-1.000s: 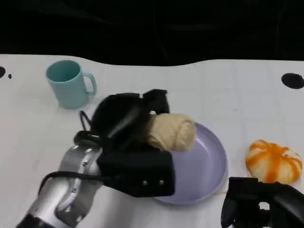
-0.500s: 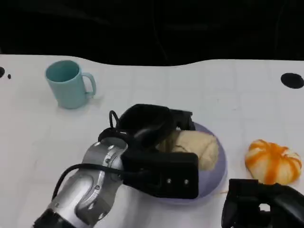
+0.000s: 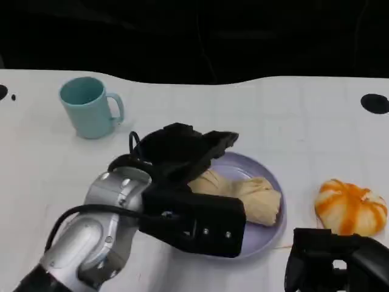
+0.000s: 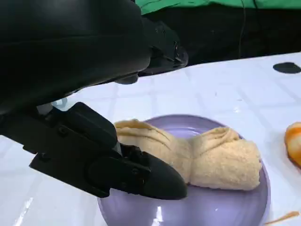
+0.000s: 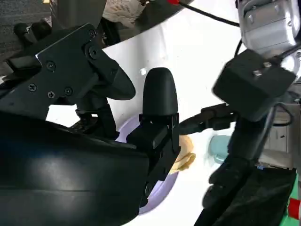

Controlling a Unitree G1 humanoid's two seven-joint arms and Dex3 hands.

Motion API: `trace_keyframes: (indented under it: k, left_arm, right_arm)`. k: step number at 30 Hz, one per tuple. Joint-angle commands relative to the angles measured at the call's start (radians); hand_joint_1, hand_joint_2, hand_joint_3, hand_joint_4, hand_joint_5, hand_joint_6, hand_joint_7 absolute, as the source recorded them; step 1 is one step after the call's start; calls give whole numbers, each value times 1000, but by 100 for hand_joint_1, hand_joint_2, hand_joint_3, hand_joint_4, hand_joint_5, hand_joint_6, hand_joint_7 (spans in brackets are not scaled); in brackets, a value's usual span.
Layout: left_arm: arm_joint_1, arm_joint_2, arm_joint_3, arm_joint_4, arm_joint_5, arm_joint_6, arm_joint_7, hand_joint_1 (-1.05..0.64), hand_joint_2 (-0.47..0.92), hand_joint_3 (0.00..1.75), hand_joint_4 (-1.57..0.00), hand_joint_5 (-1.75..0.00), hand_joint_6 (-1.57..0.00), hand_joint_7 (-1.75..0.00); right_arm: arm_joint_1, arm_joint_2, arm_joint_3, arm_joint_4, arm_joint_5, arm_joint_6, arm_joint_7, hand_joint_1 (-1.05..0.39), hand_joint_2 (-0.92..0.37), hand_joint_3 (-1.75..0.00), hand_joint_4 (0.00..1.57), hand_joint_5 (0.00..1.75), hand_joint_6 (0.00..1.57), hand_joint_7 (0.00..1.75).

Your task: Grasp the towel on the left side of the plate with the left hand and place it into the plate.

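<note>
A rolled beige towel [image 3: 250,196] lies inside the lilac plate [image 3: 261,234], across its middle. My left hand [image 3: 182,152] hovers over the plate's left rim with its fingers spread and nothing in them. In the left wrist view the towel [image 4: 211,157] rests on the plate [image 4: 221,205], with one black finger [image 4: 136,176] just in front of it and apart from it. My right hand [image 3: 334,263] sits at the near right edge of the table, holding nothing. The right wrist view shows its fingers [image 5: 160,101] nearly closed, with the towel [image 5: 184,159] beyond them.
A teal mug [image 3: 91,106] stands at the back left. An orange and white pumpkin-shaped object [image 3: 349,207] lies just right of the plate. A black round mark [image 3: 374,102] is on the table at the far right. The table's far edge meets a dark background.
My left hand carried the towel rightward over the plate and let it go. The towel now lies in the plate, and the hand is still over the plate with its fingers spread.
</note>
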Motion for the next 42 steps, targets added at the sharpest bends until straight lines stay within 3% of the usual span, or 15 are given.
trace_keyframes:
  k: [1,5,9,13,20,21,24,25,26,29,32,36,42]
  left_arm:
    - [40,44,75,-87,-70,-7,-30,-97,92,30,0,-33,-7,-1]
    - [87,67,160,-168,-183,-8,-54,-86,92,29,-6,-40,-11,-3]
    - [161,63,284,-229,-382,-24,-61,-57,92,26,-42,-57,-36,-12]
    - [255,54,388,-229,-575,-122,-37,-41,92,28,-77,-50,-65,-12]
    - [408,-17,527,-300,-843,-135,4,-25,92,22,-96,-60,-91,-18]
    - [429,-32,545,-313,-885,-126,12,-20,91,25,-97,-66,-97,-19]
    - [484,-56,589,-354,-999,-81,23,-15,62,92,-92,-100,-112,-26]
    - [506,-58,606,-373,-1047,-47,22,-15,56,106,-90,-109,-112,-36]
    - [523,-57,619,-390,-1088,-15,22,-17,50,117,-90,-125,-104,-68]
    - [589,-68,651,-465,-1199,77,51,-14,47,128,-94,-138,-94,-113]
    - [666,-80,667,-540,-1278,146,91,-14,49,130,-94,-146,-89,-130]
    - [748,-84,668,-616,-1326,196,139,-15,51,131,-88,-156,-81,-140]
    - [849,-104,641,-668,-1335,193,178,-13,55,122,-88,-157,-79,-142]
  right_arm:
    - [4,-13,-17,-14,7,11,-1,-8,-51,-123,73,174,66,149]
    - [5,-13,-20,-15,11,11,2,-8,-51,-123,73,174,65,149]
    - [2,-16,-20,-16,7,9,2,-8,-51,-124,73,173,65,149]
    - [-3,-18,-22,-15,6,9,5,-8,-50,-124,73,174,65,150]
    - [-3,-12,-27,3,9,-6,14,-7,-51,-125,72,174,64,150]
    - [-3,-13,-27,3,8,-4,14,-7,-51,-124,72,174,64,150]
    - [-6,-14,-25,-2,7,6,12,-8,-51,-123,71,173,64,149]
    - [-8,-14,-24,-4,6,9,11,-8,-51,-123,71,173,64,149]
    - [-8,-14,-23,-6,6,11,10,-8,-52,-123,71,173,64,149]
    - [-12,-14,-21,-9,4,16,7,-7,-52,-123,72,174,65,149]
    - [-15,-14,-22,-9,6,18,8,-8,-51,-124,72,174,64,149]
    - [-15,-12,-22,0,3,3,13,-8,-51,-124,72,174,64,149]
    - [-16,-11,-31,21,8,-16,25,-7,-51,-124,72,174,64,149]
